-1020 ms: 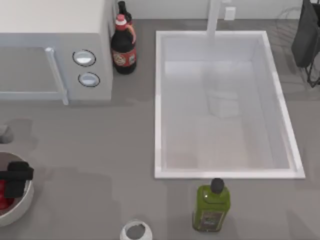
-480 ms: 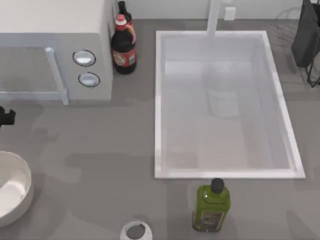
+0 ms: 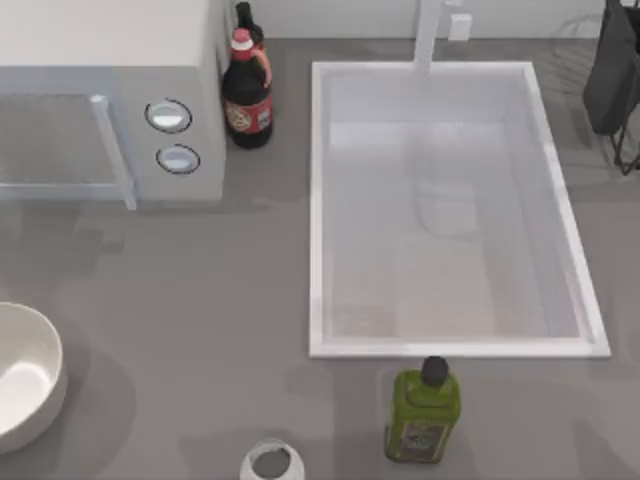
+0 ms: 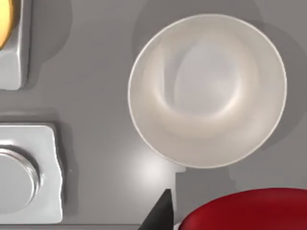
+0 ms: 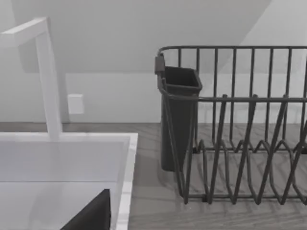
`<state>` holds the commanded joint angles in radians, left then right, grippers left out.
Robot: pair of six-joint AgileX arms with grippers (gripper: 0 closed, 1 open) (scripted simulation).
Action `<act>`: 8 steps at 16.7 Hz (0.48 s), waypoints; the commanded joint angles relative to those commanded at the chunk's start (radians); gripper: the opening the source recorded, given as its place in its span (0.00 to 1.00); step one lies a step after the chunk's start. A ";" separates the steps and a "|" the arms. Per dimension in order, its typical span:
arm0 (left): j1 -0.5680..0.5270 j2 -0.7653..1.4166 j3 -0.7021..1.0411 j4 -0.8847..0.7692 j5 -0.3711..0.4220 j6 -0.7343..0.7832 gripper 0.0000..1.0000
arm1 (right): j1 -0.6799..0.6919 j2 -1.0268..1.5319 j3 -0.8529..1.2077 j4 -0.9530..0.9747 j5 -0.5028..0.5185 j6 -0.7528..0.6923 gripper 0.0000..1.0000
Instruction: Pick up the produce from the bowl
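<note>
The round shallow white bowl (image 3: 22, 372) at eight o'clock sits empty; the left gripper (image 4: 165, 215) above clamps the small bright red produce (image 4: 244, 209).

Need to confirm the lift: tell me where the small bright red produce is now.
The small bright red produce is out of the round white bowl, seen in the left wrist view close to the camera, above the grey countertop beside the bowl.
</note>
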<state>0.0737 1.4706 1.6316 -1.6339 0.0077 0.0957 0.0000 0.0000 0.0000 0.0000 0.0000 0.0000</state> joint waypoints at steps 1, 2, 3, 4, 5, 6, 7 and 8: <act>-0.001 -0.006 0.020 -0.021 0.000 -0.001 0.00 | 0.000 0.000 0.000 0.000 0.000 0.000 1.00; -0.001 -0.009 0.030 -0.031 0.000 -0.001 0.00 | 0.000 0.000 0.000 0.000 0.000 0.000 1.00; -0.001 -0.010 0.032 -0.033 0.000 -0.001 0.00 | 0.000 0.000 0.000 0.000 0.000 0.000 1.00; -0.001 -0.010 0.032 -0.033 0.000 -0.001 0.00 | 0.000 0.000 0.000 0.000 0.000 0.000 1.00; -0.001 -0.010 0.032 -0.033 0.000 -0.001 0.00 | 0.000 0.000 0.000 0.000 0.000 0.000 1.00; 0.003 -0.007 0.029 -0.030 -0.001 0.001 0.00 | 0.000 0.000 0.000 0.000 0.000 0.000 1.00; 0.001 -0.006 0.028 -0.030 -0.001 -0.002 0.00 | 0.000 0.000 0.000 0.000 0.000 0.000 1.00; -0.011 0.001 0.026 -0.025 -0.001 -0.014 0.00 | 0.000 0.000 0.000 0.000 0.000 0.000 1.00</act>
<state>0.0627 1.4716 1.6580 -1.6589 0.0069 0.0821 0.0000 0.0000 0.0000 0.0000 0.0000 0.0000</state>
